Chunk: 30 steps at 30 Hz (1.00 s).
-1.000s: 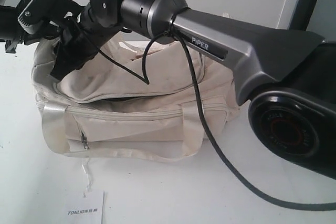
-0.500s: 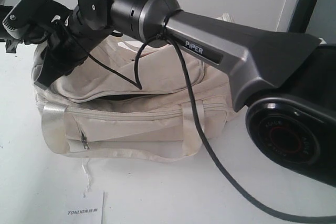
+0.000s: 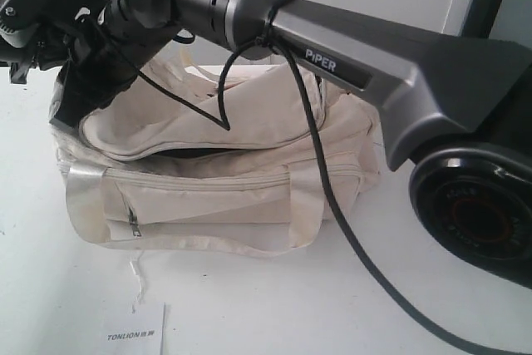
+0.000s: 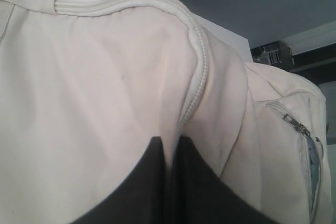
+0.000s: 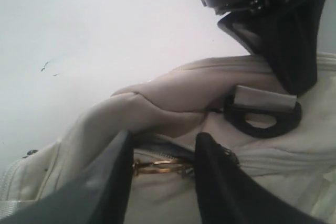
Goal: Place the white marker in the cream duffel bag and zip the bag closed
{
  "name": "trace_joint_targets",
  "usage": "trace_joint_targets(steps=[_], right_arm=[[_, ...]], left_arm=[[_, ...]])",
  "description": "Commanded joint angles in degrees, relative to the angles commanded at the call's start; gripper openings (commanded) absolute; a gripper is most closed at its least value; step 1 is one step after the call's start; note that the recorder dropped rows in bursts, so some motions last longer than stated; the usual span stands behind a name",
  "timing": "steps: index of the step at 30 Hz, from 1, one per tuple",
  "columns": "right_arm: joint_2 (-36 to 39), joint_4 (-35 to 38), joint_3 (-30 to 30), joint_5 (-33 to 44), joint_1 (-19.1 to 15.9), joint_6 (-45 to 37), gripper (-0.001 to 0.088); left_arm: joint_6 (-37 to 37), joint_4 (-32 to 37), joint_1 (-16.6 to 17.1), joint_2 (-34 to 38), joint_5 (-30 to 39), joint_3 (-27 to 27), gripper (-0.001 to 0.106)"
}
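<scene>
The cream duffel bag (image 3: 208,197) lies on the white table (image 3: 274,305), with a dark gap showing under its top flap (image 3: 208,114). My right arm reaches across it to its left end. There my right gripper (image 5: 164,139) holds a fold of cream fabric between its fingers, by the gold zipper pull (image 5: 157,167). My left gripper (image 4: 169,141) is shut on a pinched fold of cream fabric at the same end, beside the dark end ring (image 5: 262,116). In the exterior view the left arm (image 3: 29,6) sits at the top left corner. The white marker is out of view.
A flat white card printed TONLION (image 3: 137,332) lies at the table's front edge. The right arm's black cable (image 3: 349,239) hangs down across the bag's right side. The arm's dark base (image 3: 474,214) fills the right of the exterior view.
My right arm has swung left and slightly up along the bag's top, its gripper moving toward the left end. The left arm has not moved.
</scene>
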Motion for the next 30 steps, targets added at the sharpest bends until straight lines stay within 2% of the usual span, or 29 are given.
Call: trace_joint_targets(steps=[4, 9, 11, 16, 20, 27, 30], right_arm=[[-0.99, -4.88, 0.0, -1.31, -0.11, 0.0, 0.0], [-2.65, -5.72, 0.0, -1.94, -0.11, 0.32, 0.0], [-2.9, -5.72, 0.0, -2.1, -0.11, 0.32, 0.0], [-3.25, -4.65, 0.0, -2.53, -0.11, -0.28, 0.0], [-0.55, -2.8, 0.0, -1.48, -0.11, -3.18, 0.0], [0.52, -2.68, 0.0, -1.47, 0.0, -3.79, 0.0], [0.42, -2.68, 0.0, -1.09, 0.0, -3.79, 0.0]], left_arm=[[0.0, 0.82, 0.0, 0.0, -0.11, 0.0, 0.0], [-0.12, 0.94, 0.97, 0.0, -0.25, 0.0, 0.0], [-0.12, 0.83, 1.56, 0.0, -0.08, 0.0, 0.003], [-0.12, 0.6, 3.18, 0.0, 0.04, 0.0, 0.029], [-0.12, 0.39, 4.0, 0.0, 0.45, 0.0, 0.049], [1.35, 0.47, 4.0, -0.23, 2.54, -0.43, 0.061], [4.41, 4.43, 4.0, -0.23, 4.81, -1.64, 0.068]])
